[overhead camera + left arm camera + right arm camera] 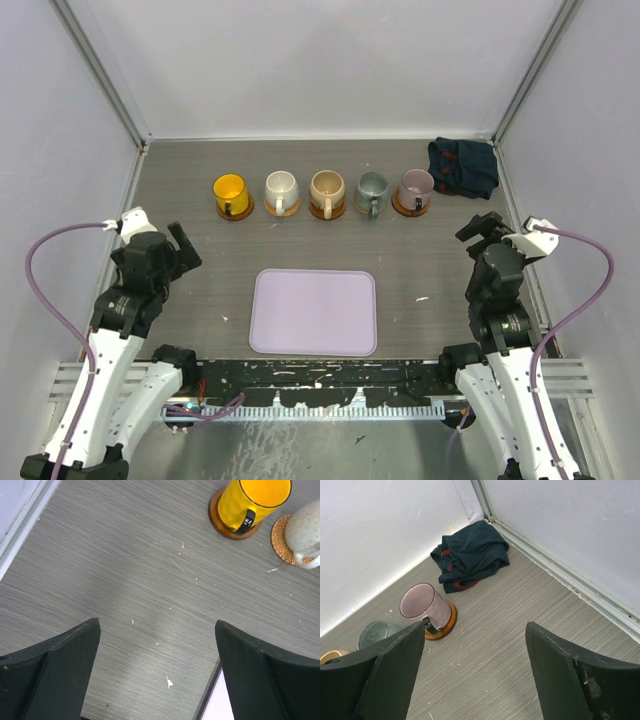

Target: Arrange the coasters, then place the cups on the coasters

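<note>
Five cups (327,188) stood in a row at the desk's (210,290) far side, each on a coaster (237,214). The left end effector (185,248) hung open and empty, well short of the yellow mug (230,190). The right end effector (478,228), also open and empty, was near the mauve mug (416,185) without touching it.

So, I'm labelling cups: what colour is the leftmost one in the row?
The cup is yellow-orange; the left wrist view shows it best.

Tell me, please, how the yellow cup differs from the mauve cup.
The yellow cup is bright and opaque; the mauve cup is pale. The yellow cup ends the row on the left; the mauve cup ends it on the right, beside the dark cloth. Both stand upright on brown coasters.
</note>
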Action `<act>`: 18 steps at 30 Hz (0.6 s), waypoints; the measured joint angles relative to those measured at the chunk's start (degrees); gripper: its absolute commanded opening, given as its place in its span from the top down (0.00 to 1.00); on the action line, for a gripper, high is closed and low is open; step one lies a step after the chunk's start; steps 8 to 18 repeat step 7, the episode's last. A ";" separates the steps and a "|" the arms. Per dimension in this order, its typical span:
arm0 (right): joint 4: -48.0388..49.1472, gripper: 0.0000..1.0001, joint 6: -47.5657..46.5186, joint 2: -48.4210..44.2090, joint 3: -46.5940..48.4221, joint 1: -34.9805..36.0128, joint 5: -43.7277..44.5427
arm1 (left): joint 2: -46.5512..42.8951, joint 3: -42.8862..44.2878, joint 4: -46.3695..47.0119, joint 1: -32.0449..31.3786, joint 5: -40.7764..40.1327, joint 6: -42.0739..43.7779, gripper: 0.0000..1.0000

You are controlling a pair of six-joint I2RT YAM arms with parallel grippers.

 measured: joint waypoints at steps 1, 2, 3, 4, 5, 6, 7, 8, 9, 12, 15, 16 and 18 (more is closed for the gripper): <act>0.00 0.14 0.00 0.00 0.00 0.00 0.00 | -0.07 0.00 -0.02 0.00 -0.17 -0.15 0.02; 0.00 0.14 0.00 0.00 0.00 0.00 0.00 | -0.11 0.00 -0.02 0.00 -0.57 -0.39 0.02; 0.00 0.14 0.00 0.00 0.00 0.00 -0.02 | -0.20 0.00 -0.02 0.00 -1.05 -0.94 0.02; 0.00 0.14 0.00 0.00 0.00 0.00 -0.02 | -0.11 0.00 -0.07 0.00 -1.73 -1.31 0.02; 0.00 0.14 0.00 0.00 0.00 0.00 -0.04 | 0.15 0.00 -0.15 0.00 -2.34 -1.62 0.02; 0.00 0.14 0.00 0.00 0.00 0.00 -0.09 | 0.46 0.00 -0.24 0.00 -2.93 -1.86 0.02; 0.00 0.14 0.00 0.00 0.00 0.00 -0.20 | 0.74 0.00 -0.31 0.00 -3.45 -2.23 0.02; 0.00 0.14 0.00 0.00 0.00 0.00 -0.20 | 0.74 0.00 -0.31 0.00 -3.45 -2.23 0.02; 0.00 0.14 0.00 0.00 0.00 0.00 -0.20 | 0.74 0.00 -0.31 0.00 -3.45 -2.23 0.02; 0.00 0.14 0.00 0.00 0.00 0.00 -0.20 | 0.74 0.00 -0.31 0.00 -3.45 -2.23 0.02; 0.00 0.14 0.00 0.00 0.00 0.00 -0.20 | 0.74 0.00 -0.31 0.00 -3.45 -2.23 0.02; 0.00 0.14 0.00 0.00 0.00 0.00 -0.20 | 0.74 0.00 -0.31 0.00 -3.45 -2.23 0.02; 0.00 0.14 0.00 0.00 0.00 0.00 -0.20 | 0.74 0.00 -0.31 0.00 -3.45 -2.23 0.02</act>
